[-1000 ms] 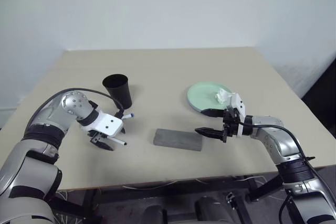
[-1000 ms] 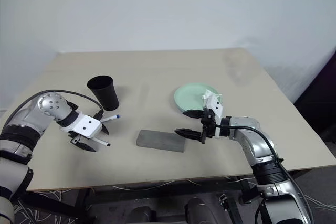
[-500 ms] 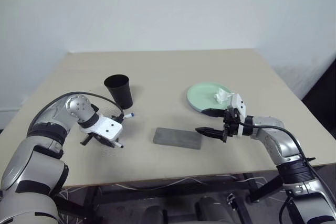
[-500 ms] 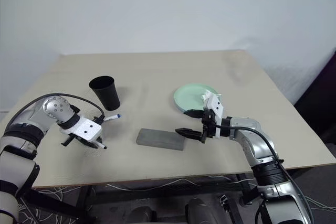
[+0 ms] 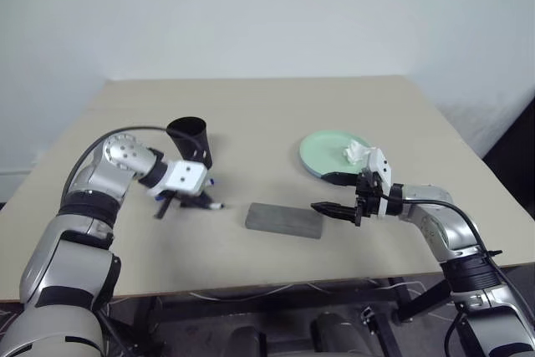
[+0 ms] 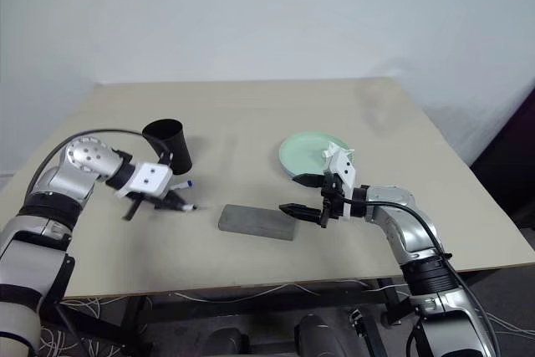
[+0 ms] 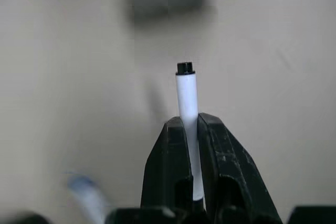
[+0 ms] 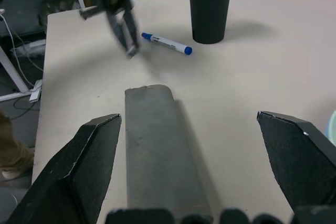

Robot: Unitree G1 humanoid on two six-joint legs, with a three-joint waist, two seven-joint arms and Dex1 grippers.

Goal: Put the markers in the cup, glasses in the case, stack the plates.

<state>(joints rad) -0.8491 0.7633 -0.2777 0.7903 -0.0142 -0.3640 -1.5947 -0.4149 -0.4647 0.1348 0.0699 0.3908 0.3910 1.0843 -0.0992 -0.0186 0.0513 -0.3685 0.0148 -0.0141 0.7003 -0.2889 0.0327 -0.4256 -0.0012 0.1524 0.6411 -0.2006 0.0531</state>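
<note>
Beige table (image 5: 276, 114) carries our work: left gripper (image 7: 191, 129) pinches a white marker with a black tip (image 7: 186, 95), near the black cup (image 5: 191, 143); a blue-capped marker (image 8: 166, 43) lies beside, right gripper (image 5: 336, 194) gaping over the grey case (image 5: 284, 221)

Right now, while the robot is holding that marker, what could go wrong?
The left tool pinches the white marker around its middle, so one end sticks out; it might tip or slip on the way to the black cup.

The cup is tall and narrow, so a bump from the arm could knock it over.

The blue-capped marker lies right beside the cup and could get nudged and roll away.
</note>
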